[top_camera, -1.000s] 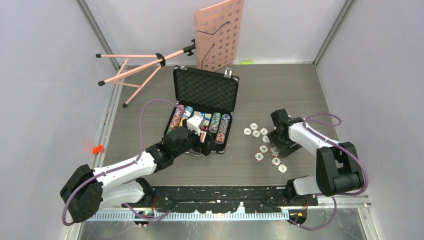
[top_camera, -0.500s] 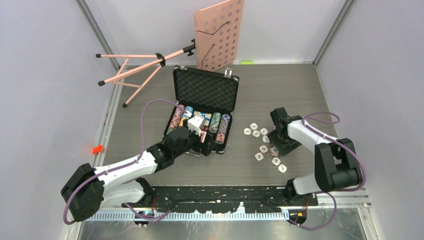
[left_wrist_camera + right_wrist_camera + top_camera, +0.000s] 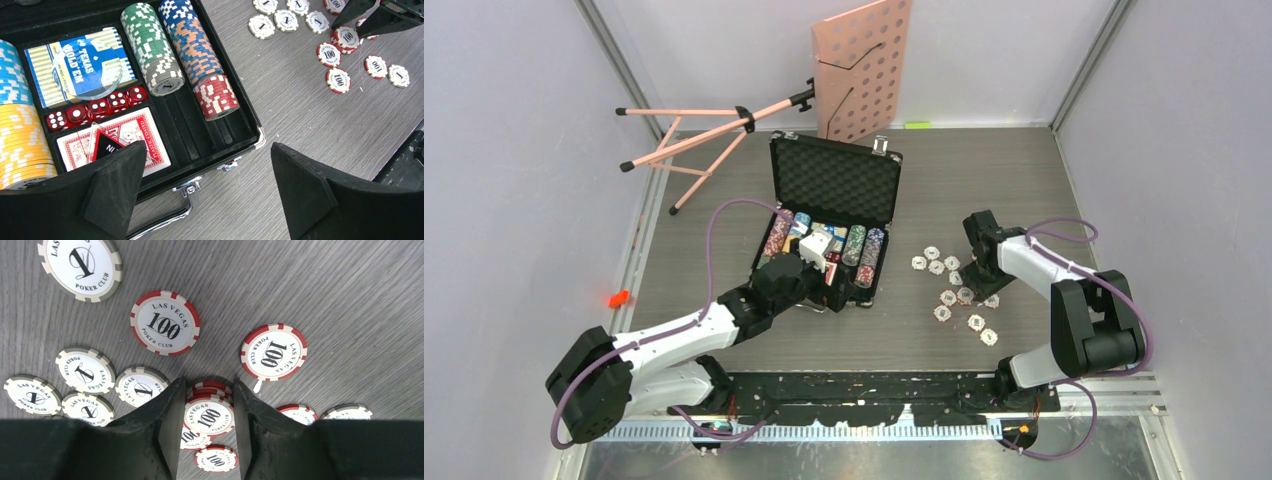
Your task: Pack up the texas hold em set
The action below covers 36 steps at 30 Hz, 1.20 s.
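The black case (image 3: 834, 182) lies open mid-table, foam lid raised. Its tray (image 3: 240, 142) holds striped chip rows (image 3: 150, 45), two card decks (image 3: 80, 65), and red dice (image 3: 100, 106). My left gripper (image 3: 822, 258) is open and empty over the case's front rim and handle (image 3: 207, 150). Loose white and red chips (image 3: 944, 272) lie on the table right of the case. My right gripper (image 3: 979, 287) is down among them, shut on a small stack of red 100 chips (image 3: 209, 412), with the jaws touching both sides (image 3: 209, 384).
A pink perforated music stand (image 3: 864, 65) with its tripod legs (image 3: 694, 135) lies at the back left. Loose white 1 chips (image 3: 85, 371) and red 100 chips (image 3: 165, 322) surround the right gripper. A small orange object (image 3: 618, 297) sits off the table's left edge.
My right gripper has shifted slightly left and toward the back among the loose chips, and a few chips near it moved. The left arm has not moved.
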Tool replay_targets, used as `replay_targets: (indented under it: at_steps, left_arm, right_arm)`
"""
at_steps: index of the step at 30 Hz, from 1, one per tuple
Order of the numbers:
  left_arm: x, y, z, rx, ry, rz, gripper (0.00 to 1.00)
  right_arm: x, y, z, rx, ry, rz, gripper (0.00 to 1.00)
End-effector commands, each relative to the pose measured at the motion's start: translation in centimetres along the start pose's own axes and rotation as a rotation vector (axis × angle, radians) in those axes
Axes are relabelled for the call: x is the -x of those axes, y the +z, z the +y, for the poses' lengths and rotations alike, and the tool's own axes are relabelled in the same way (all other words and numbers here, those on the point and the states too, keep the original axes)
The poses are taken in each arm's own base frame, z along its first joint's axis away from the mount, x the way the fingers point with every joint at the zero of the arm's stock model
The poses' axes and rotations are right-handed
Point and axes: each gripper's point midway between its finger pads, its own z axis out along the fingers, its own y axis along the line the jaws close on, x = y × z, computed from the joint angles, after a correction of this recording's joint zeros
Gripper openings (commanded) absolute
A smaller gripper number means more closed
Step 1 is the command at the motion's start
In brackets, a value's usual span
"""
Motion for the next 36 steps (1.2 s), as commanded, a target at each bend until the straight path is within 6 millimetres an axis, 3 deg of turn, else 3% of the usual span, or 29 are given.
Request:
replay_targets:
  at_steps: [1,9,11,12,15,27,36]
  left_arm:
    - [1.6,0.1,0.0,0.003,0.010,-0.057,0.99]
    - [1.3,0.4,-0.5,-0.021,0.011,-0.043,0.99]
    - [1.3,0.5,-0.6,-0.029,0.008,-0.039,0.99]
    - [1.3,0.5,-0.7,-0.032,0.007,-0.038,0.99]
    - [1.4,0.5,-0.7,-0.034,0.006,-0.041,0.99]
    - [1.2,0.6,-0.5,-0.021,0.011,-0.036,0.99]
    - [1.2,0.4,-0.2,-0.009,0.015,-0.038,0.99]
  right_arm:
    - [-3.2,1.8,-2.8,-0.083,-0.049,0.107,0.34]
    - [-4.1,0.3,-1.8,-0.016,-0.045,0.177,0.28]
    - [-3.8,-0.2,-1.8,-0.012,-0.044,0.165,0.35]
    - [-3.6,-0.4,-2.0,-0.018,-0.046,0.159,0.47]
    - [-3.1,-0.7,-1.9,-0.022,-0.058,0.140,0.59]
    - [-4.3,0.0,-1.1,-0.010,-0.114,0.160,0.65]
    - [-4.9,1.2,-1.4,-0.085,-0.182,0.175,0.59]
